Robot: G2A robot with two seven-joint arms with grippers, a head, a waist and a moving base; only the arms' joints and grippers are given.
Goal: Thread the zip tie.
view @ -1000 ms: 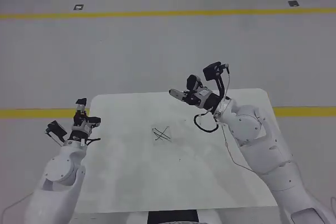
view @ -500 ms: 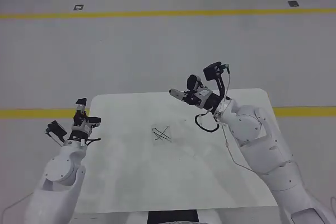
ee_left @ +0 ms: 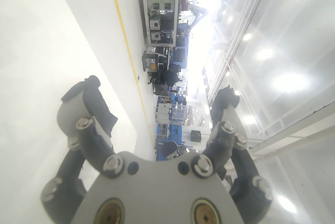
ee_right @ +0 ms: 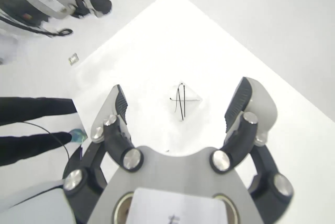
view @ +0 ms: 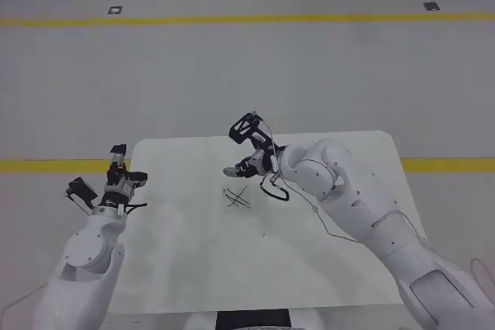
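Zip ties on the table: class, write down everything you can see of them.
The zip ties are thin black strands, plastic by the look, seemingly three, lying flat near the middle of the white table, crossing one another. Small heads show at some ends. No gripper touches them; the open right gripper hangs over them.

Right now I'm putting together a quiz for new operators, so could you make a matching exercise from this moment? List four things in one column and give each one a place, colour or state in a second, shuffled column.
Things:
1. zip ties
2. right gripper
3. left gripper
4. table

Descriptions:
A. open, off the table's left edge, over the floor
B. black, lying crossed at the table's middle
C. white, with rounded corners
D. open, above the table, close to the ties

Pairs: 1-B, 2-D, 3-A, 4-C
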